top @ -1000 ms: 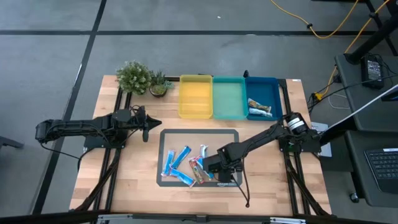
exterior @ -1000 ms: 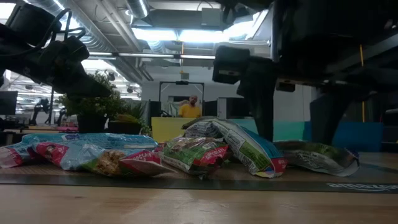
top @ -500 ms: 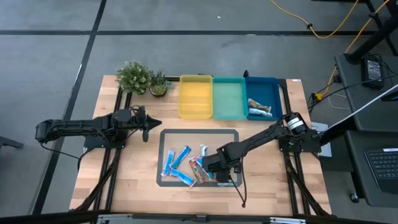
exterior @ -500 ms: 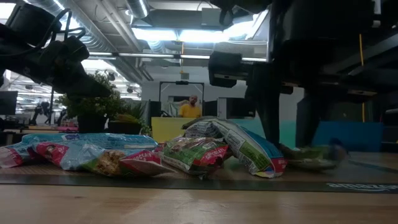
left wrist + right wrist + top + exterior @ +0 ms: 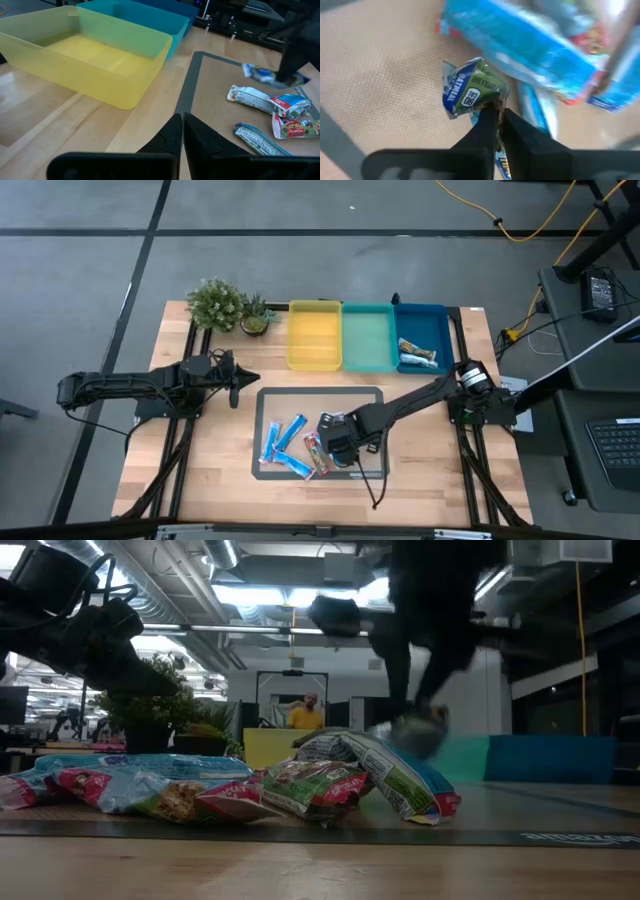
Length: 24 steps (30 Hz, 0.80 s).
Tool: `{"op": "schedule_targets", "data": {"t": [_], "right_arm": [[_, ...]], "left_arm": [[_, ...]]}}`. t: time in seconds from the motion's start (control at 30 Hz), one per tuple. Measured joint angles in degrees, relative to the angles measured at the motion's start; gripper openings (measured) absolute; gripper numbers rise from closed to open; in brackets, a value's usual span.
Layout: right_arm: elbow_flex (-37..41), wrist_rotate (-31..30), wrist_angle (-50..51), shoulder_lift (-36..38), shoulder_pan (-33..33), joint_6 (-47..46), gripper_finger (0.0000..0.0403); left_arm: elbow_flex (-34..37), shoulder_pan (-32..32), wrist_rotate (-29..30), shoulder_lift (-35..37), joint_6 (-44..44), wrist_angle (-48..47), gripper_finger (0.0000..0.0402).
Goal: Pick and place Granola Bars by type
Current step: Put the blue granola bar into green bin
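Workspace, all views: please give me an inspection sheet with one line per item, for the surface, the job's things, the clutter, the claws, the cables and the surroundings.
Surface: wooden table with a grey mat.
Job's things: granola bars piled on the mat; two bars in the blue tray; yellow tray and teal tray hold nothing seen.
Clutter: two potted plants at a table corner.
Claws: right claw shut on a green-labelled bar, lifted above the mat; left claw shut, waiting beside the mat.
Cables: yellow cable on the floor.
Surroundings: a person far behind the table.
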<state>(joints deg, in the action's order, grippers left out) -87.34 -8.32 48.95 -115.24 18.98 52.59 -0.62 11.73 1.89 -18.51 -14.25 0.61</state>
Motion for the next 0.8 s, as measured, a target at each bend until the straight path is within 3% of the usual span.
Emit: {"op": "schedule_targets", "data": {"t": [0.17, 0.57, 0.8], "right_arm": [[-7.21, -0.66, 4.43, 0.0, -2.26, -6.55, 0.0015], [-23.69, -1.43, 19.12, 0.0, -8.0, -33.58, 0.0016], [-30.66, -1.11, 28.71, 0.0, -10.62, -37.37, 0.0018]], "left_arm": [[0.0, 0.0, 0.0, -0.01, -0.01, -0.01, 0.0012], [0.01, 0.02, 0.0, 0.0, 0.0, -0.01, 0.0013], [0.01, 0.0, 0.0, 0.0, 0.0, -0.01, 0.0009]]}}
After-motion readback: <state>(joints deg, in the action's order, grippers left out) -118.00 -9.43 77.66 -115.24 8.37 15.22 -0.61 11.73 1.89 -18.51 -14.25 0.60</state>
